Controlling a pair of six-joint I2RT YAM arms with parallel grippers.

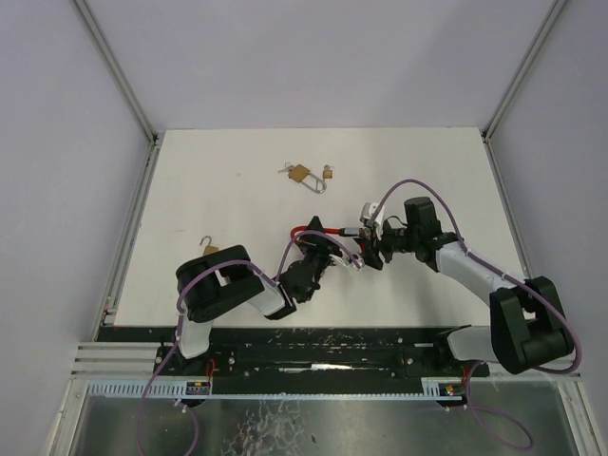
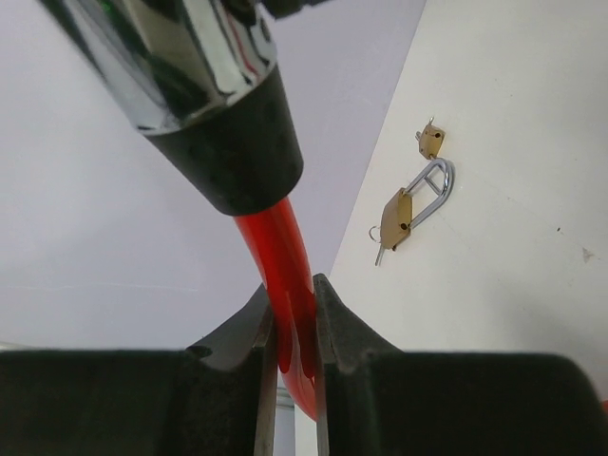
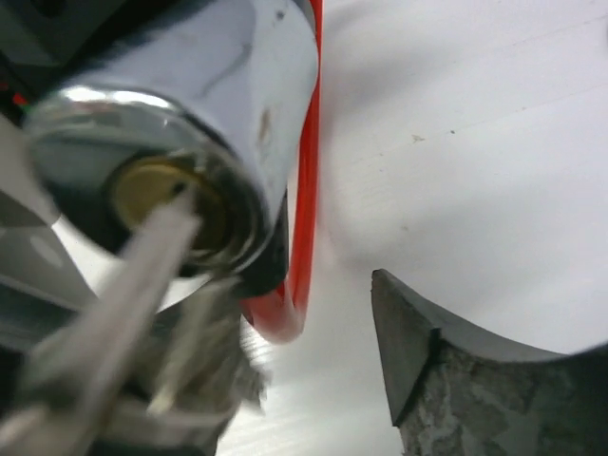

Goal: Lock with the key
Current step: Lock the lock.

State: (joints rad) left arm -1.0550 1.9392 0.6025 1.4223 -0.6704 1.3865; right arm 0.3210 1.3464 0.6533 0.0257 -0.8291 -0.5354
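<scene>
With key (image 3: 142,275) in the lock cyl (image 3: 228,85) keyway, only the turn seems left; left gripper (image 2: 293,313) clamps red cable (image 2: 275,237), right gripper (image 1: 378,247) hold on key too blurred to tell.

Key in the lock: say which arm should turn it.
Right. The right tool is at the key, which sits in the keyhole; the left tool is shut on the red shackle, holding the lock.

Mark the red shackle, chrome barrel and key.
Red coated shackle (image 2: 283,256), left wrist view, curved middle.
Chrome lock barrel (image 3: 252,85), right wrist view, side wall.
Silver key (image 3: 133,266), right wrist view, blade.
</scene>
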